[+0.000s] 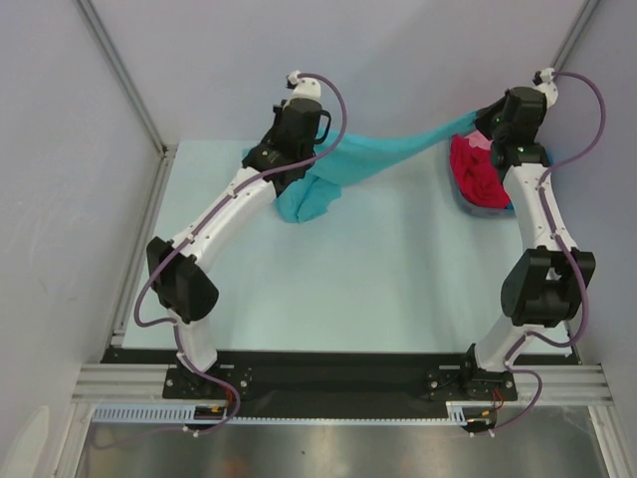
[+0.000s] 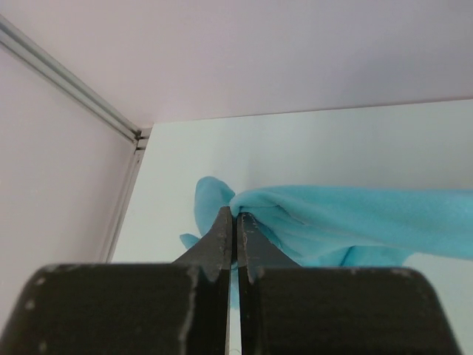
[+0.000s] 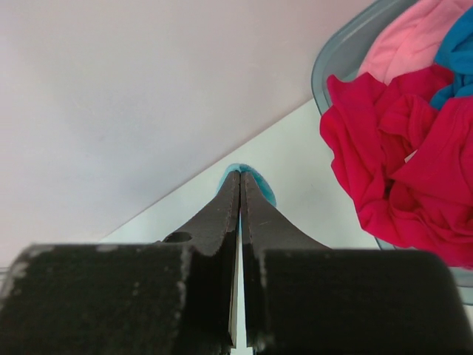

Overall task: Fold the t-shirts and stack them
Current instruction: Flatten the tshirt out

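A teal t-shirt (image 1: 383,157) hangs stretched between my two grippers at the back of the table, its loose part drooping onto the table at the left (image 1: 304,199). My left gripper (image 2: 236,216) is shut on one edge of the teal shirt (image 2: 355,218). My right gripper (image 3: 241,176) is shut on the other end, a small teal bit (image 3: 262,186) showing past the tips. A crimson t-shirt (image 3: 392,163), a pale pink t-shirt (image 3: 410,33) and a bright blue t-shirt (image 3: 458,52) lie heaped in the basket.
The grey-blue plastic basket (image 1: 476,207) stands at the back right, close beside my right arm; its rim shows in the right wrist view (image 3: 347,44). White walls close the back and both sides. A metal rail (image 1: 149,239) runs along the table's left edge.
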Available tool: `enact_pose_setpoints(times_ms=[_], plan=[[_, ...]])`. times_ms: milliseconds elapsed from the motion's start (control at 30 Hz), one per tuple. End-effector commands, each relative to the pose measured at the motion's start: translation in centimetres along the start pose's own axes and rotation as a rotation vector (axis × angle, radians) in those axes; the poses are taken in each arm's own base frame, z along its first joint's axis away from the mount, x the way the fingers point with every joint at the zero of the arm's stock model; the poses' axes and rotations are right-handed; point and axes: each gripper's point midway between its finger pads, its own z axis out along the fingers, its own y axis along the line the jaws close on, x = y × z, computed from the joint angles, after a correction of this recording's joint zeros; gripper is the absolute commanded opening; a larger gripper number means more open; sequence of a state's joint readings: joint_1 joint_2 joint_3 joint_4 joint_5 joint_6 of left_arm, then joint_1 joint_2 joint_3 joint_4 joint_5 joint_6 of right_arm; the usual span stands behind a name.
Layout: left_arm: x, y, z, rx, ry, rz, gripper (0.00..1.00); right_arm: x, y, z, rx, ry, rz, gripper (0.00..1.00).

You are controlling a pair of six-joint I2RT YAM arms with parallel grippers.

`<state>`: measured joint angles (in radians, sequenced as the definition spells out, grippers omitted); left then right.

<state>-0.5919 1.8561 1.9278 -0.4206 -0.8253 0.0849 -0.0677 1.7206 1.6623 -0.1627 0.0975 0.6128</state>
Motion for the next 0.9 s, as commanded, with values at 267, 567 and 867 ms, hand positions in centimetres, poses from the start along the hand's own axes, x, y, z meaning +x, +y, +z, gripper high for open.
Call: enact_pose_setpoints(times_ms=[267, 567, 867], plan=[[-4.9, 2.1, -2.9, -0.014, -0.118, -0.097, 0.0, -6.4, 3.6, -4.1, -0.086, -0.157, -0.004, 0.0], [-4.6, 1.9, -8.3, 0.029, -0.139, -0.128, 0.0, -8.2, 5.5, -6.9, -0.117, -0.187, 0.005, 0.0], [3.8, -2.3, -14.8, 0.181, -0.048, -0.153, 0.01, -4.6, 1.8, -10.3, -0.024, -0.081, 0.026, 0.0]])
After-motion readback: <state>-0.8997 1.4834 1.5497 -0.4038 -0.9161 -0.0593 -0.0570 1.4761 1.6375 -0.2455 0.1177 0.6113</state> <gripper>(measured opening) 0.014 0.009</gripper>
